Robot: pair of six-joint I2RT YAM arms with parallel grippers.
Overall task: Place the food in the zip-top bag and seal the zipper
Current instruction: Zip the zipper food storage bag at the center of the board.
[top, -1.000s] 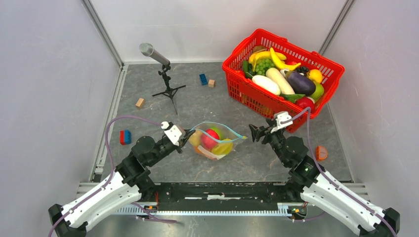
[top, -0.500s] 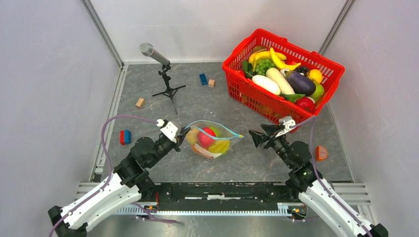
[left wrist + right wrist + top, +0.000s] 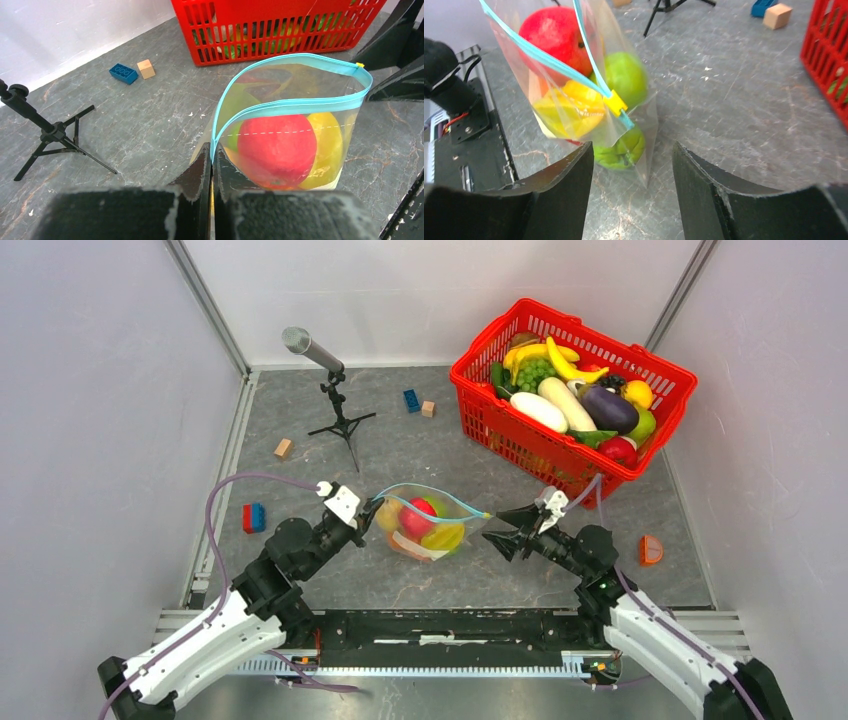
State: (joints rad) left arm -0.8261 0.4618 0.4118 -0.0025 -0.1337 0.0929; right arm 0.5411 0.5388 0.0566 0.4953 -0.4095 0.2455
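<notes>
Grey marbled tabletop (image 3: 420, 455) carries the clear flimsy zip-top bag (image 3: 445, 510) at its centre, holding a glossy red apple (image 3: 277, 150), yellow lemon (image 3: 327, 145) and green round fruits (image 3: 626, 80). Left gripper (image 3: 211, 162) pinches the light blue zipper strip (image 3: 300, 105), which gapes apart, at the bag's 9 o'clock. The right gripper (image 3: 633, 150), fingers spread, sits just beside it at 3 o'clock.

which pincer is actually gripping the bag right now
The left pincer: it is shut on the light blue zipper at one end of the zip-top bag. The right pincer is open at the bag's other end, gripping nothing.
</notes>
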